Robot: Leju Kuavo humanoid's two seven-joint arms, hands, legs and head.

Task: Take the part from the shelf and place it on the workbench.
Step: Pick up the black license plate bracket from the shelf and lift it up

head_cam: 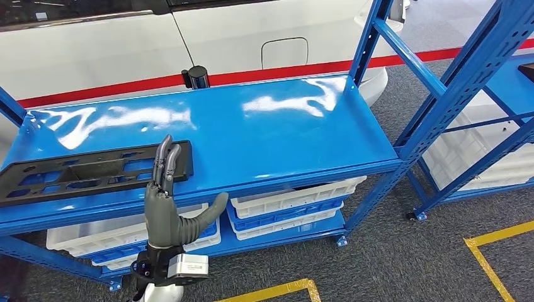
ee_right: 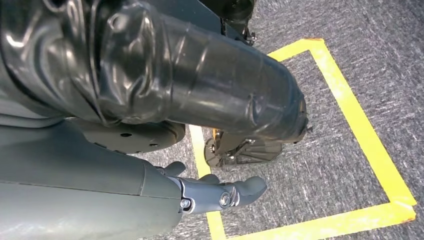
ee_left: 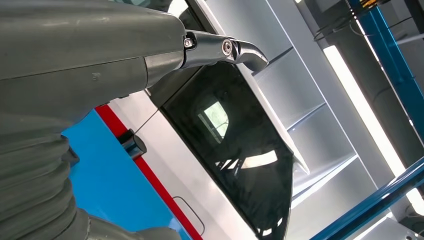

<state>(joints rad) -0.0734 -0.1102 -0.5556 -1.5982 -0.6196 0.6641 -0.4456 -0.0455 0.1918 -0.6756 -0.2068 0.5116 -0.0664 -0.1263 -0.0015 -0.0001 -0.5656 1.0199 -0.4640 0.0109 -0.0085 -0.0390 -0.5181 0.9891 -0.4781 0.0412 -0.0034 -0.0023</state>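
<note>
Head view, part: one black flat part [head_cam: 94, 172], a long openwork plate, lies on the top blue shelf [head_cam: 264, 132] toward its left end, near the front edge.
Head view, left hand: the left hand [head_cam: 165, 201] is raised in front of the shelf, fingers straight and together, thumb spread aside, holding nothing; its fingertips [head_cam: 167, 146] overlap the part's right end (I cannot tell whether they touch it or hover just above).
Head view, surroundings: white crates [head_cam: 289, 201] sit on the lower level, two stacks of them, a second blue rack [head_cam: 478, 94] stands at the right, one white car [head_cam: 189, 38] with a red stripe behind, yellow floor tape [head_cam: 491, 258] on grey carpet.
Left wrist view: a finger of the left hand points out past the car's dark window [ee_left: 235, 150]; nothing lies in the hand.
Right wrist view: the right hand [ee_right: 215, 195] hangs over the carpet beside a yellow taped square [ee_right: 360, 150]; one grey finger shows in full, with the tips of two more behind it, nothing visibly held, but whether the fingers are spread or curled I cannot tell.
Step in hand: reaching for the part, the grasp not yet made.
Next move: the fingers likely need to get over the part's right end and the thumb under its edge, since a flat plate on a slick shelf gives little to grip.
</note>
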